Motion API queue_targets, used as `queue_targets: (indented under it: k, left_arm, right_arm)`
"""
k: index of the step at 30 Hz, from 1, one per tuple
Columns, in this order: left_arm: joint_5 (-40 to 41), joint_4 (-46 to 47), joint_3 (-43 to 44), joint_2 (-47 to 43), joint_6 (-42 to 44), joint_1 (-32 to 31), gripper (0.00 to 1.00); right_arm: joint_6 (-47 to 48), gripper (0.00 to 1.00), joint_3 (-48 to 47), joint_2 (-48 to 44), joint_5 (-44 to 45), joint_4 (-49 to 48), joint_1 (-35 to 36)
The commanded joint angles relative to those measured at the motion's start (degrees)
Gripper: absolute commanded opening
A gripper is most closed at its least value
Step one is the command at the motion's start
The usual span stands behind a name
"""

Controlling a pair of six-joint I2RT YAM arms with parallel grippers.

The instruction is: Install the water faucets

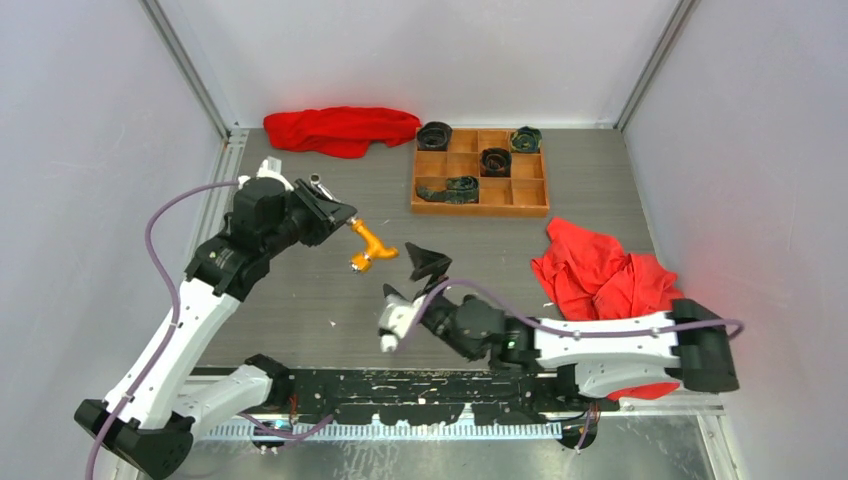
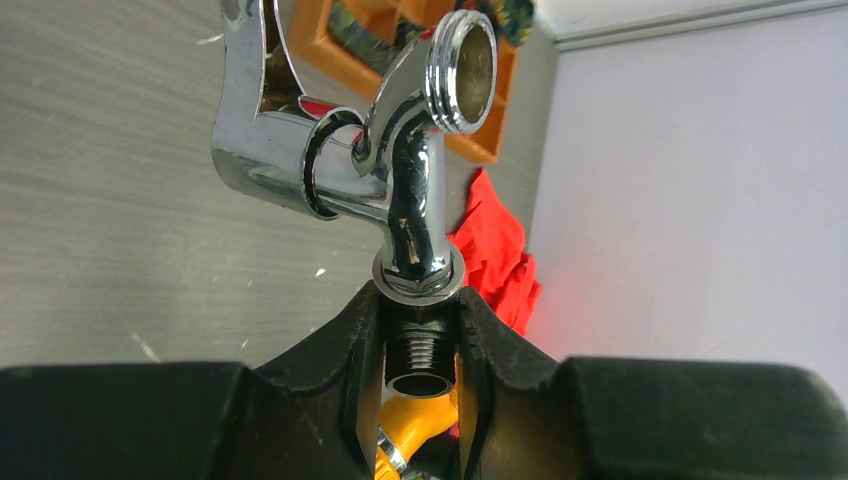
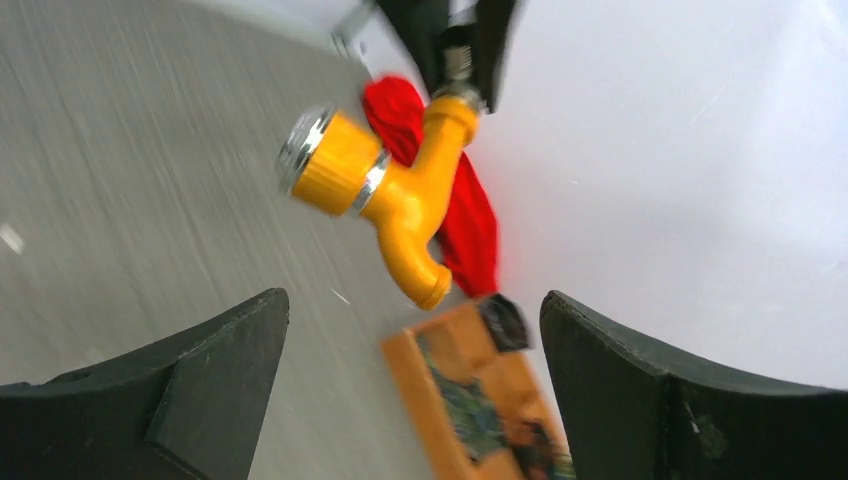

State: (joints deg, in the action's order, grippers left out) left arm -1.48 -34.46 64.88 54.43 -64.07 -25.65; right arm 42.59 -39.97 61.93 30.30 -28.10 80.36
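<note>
So the silver faucet (image 2: 400, 190) is pinched by its threaded stem in the left gripper (image 2: 420, 330), up over the table (image 1: 300, 300), with the orange faucet (image 1: 370, 246) sticking out of the other side of the jaws. Right gripper (image 1: 428, 264) sits just beside it, jaws spread wide, holding nothing.

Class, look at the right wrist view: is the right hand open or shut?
Open: the right hand has its fingers wide apart, gripping nothing; the orange faucet hangs beyond them.
</note>
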Motion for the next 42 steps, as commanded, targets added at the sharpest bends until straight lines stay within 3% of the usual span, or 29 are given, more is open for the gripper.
queue_targets:
  k: [1, 5, 12, 15, 20, 22, 24, 27, 29, 34, 38, 42]
  left_arm:
    - [-1.9, -1.3, 2.8, -0.2, -0.4, -0.1, 0.0]
    - [-1.9, -2.0, 3.0, -0.3, -0.3, -0.1, 0.0]
    - [-2.8, -1.8, 2.5, -0.7, -0.3, -0.1, 0.0]
    - [-2.9, -1.7, 2.3, -1.1, -0.3, -0.2, 0.0]
    - [-3.1, -1.2, 1.3, -1.9, -0.7, -0.1, 0.0]
    - [-3.4, -0.4, 0.8, -2.3, -0.7, -0.1, 0.0]
    - [-3.4, 0.8, -0.2, -2.9, -0.7, -0.1, 0.0]
    - [-3.4, 2.8, -1.7, -4.1, -1.0, -0.1, 0.0]
    - [-3.5, 4.3, -2.8, -4.7, -1.4, -0.1, 0.0]
    - [-4.7, 11.6, -7.5, -6.5, -4.2, -0.1, 0.0]
    - [-4.7, 17.3, -11.9, -8.1, -6.1, -0.1, 0.0]
    - [-4.5, 19.0, -12.5, -8.7, -5.6, -0.1, 0.0]
  right_arm:
    - [34.7, 1.0, 2.1, 8.8, 10.4, -15.9, 1.9]
    - [44.2, 1.0, 1.8, 17.1, 10.3, -27.4, 2.0]
    - [47.1, 1.0, -0.8, 24.8, 7.3, -33.6, 1.8]
    - [47.2, 0.94, -2.6, 28.1, 7.3, -36.6, 1.2]
    - [45.4, 0.57, -4.6, 31.6, 9.2, -42.6, 0.6]
    - [42.8, 0.29, -5.0, 32.3, 10.0, -44.2, 0.5]
    - [38.5, 0.18, -5.0, 32.3, 10.7, -46.1, 0.5]
    - [26.1, 0.14, -5.5, 28.4, 11.1, -41.0, 0.5]
    - [12.3, 0.14, -5.8, 24.0, 9.0, -34.5, 0.2]
    - [-25.4, 0.16, -6.4, 13.7, -6.1, -17.6, -5.9]
    - [-48.9, 0.16, -3.8, 10.5, -19.7, -18.2, -13.0]
    - [-65.5, 0.17, -1.4, 10.3, -28.4, -22.5, -18.9]
